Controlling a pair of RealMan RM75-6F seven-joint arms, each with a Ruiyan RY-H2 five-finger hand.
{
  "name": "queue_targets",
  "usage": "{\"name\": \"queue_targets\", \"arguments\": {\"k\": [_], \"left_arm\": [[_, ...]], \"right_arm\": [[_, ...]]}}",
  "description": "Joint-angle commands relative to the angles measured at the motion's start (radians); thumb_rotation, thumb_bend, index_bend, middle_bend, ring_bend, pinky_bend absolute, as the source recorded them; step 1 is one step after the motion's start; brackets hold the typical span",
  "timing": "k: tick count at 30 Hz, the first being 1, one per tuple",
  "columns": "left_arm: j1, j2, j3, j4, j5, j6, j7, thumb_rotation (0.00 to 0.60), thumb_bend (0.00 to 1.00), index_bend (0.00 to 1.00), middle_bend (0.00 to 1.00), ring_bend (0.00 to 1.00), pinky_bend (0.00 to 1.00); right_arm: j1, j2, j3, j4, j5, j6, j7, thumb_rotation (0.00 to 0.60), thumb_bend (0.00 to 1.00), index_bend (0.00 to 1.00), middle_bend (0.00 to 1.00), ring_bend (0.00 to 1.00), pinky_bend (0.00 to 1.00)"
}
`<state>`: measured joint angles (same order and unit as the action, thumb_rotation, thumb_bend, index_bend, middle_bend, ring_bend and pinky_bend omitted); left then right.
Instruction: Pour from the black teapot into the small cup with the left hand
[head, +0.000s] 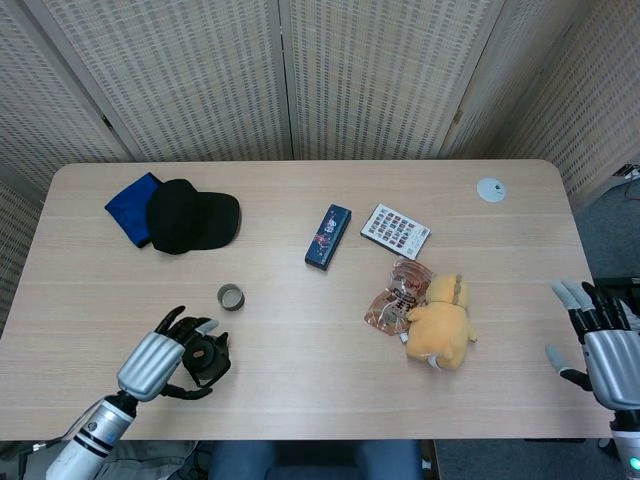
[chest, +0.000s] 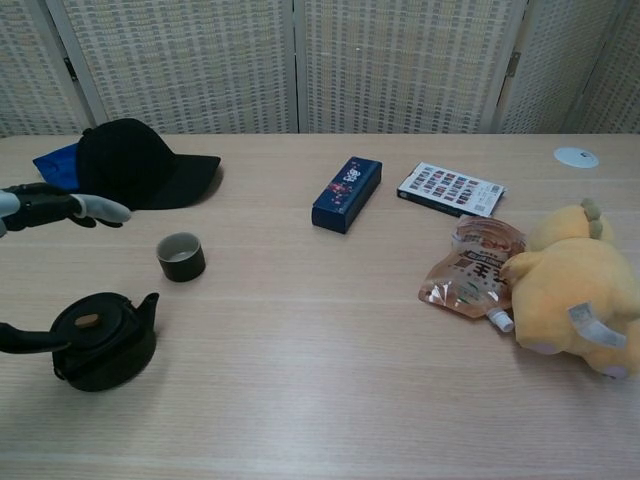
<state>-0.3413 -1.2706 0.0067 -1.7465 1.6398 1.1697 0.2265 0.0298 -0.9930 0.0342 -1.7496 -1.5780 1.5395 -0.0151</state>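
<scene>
A staged test area, such as a robot lab, is being shown rather than a home. A pale wood-grain table (head: 300, 320) is being enclosed by woven folding screens (head: 380, 75). Unrelated items are being laid out on it: a black cap (head: 190, 216), a plush toy (head: 442, 325), a blue box (head: 328, 236).

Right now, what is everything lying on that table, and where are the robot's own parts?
teapot: one, black, near left part of the table
small cup: one, dark green, just behind the teapot
cap: one, black, far left
cloth: one, blue, partly under the cap
box: one, dark blue, centre
card: one, white with coloured squares, right of the box
pouch: one, clear and brown, against the toy
plush toy: one, yellow, right
disc: one, white, far right corner
left hand: silver, fingers spread around the teapot
right hand: silver, open, beyond the right edge
</scene>
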Motion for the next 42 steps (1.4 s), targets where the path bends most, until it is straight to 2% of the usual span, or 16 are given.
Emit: {"name": "queue_targets", "arguments": {"k": [1, 6, 10, 12, 25, 29, 35, 42], "left_arm": [[-0.007, -0.013, 0.001, 0.003, -0.006, -0.006, 0.007, 0.415, 0.07, 0.08, 0.14, 0.16, 0.01], [-0.023, -0.041, -0.002, 0.011, -0.022, -0.021, 0.003, 0.416, 0.07, 0.08, 0.14, 0.16, 0.01], [-0.038, -0.065, -0.004, 0.026, -0.039, -0.042, 0.007, 0.474, 0.07, 0.08, 0.14, 0.16, 0.01], [-0.045, -0.079, -0.003, 0.035, -0.047, -0.052, 0.01, 0.484, 0.07, 0.07, 0.13, 0.16, 0.01], [-0.083, -0.142, -0.006, 0.101, -0.102, -0.102, 0.009, 0.501, 0.07, 0.07, 0.13, 0.16, 0.01], [-0.089, -0.148, -0.009, 0.118, -0.125, -0.109, 0.016, 0.516, 0.07, 0.07, 0.13, 0.16, 0.01], [-0.093, -0.139, -0.014, 0.136, -0.15, -0.107, 0.035, 0.591, 0.07, 0.07, 0.13, 0.16, 0.0], [-0.099, -0.116, -0.021, 0.164, -0.181, -0.106, 0.066, 0.6, 0.07, 0.07, 0.13, 0.16, 0.0]], "right_arm": [[-0.001, 0.0, 0.0, 0.003, 0.001, -0.001, 0.002, 0.6, 0.29, 0.02, 0.09, 0.0, 0.01], [-0.001, 0.0, 0.001, 0.007, 0.006, -0.002, 0.007, 0.6, 0.29, 0.02, 0.09, 0.0, 0.01], [-0.006, 0.004, 0.001, 0.008, 0.006, 0.006, 0.012, 0.6, 0.29, 0.02, 0.09, 0.0, 0.01], [-0.009, 0.007, 0.001, 0.008, 0.008, 0.009, 0.014, 0.6, 0.29, 0.02, 0.09, 0.0, 0.01], [-0.02, 0.011, -0.001, 0.018, 0.013, 0.018, 0.03, 0.6, 0.29, 0.03, 0.09, 0.0, 0.01], [-0.021, 0.01, 0.0, 0.022, 0.013, 0.018, 0.035, 0.6, 0.29, 0.03, 0.09, 0.0, 0.01], [-0.019, 0.007, 0.001, 0.026, 0.012, 0.017, 0.038, 0.6, 0.29, 0.03, 0.09, 0.0, 0.01], [-0.018, 0.003, 0.002, 0.028, 0.011, 0.013, 0.037, 0.6, 0.29, 0.03, 0.09, 0.0, 0.01]]}}
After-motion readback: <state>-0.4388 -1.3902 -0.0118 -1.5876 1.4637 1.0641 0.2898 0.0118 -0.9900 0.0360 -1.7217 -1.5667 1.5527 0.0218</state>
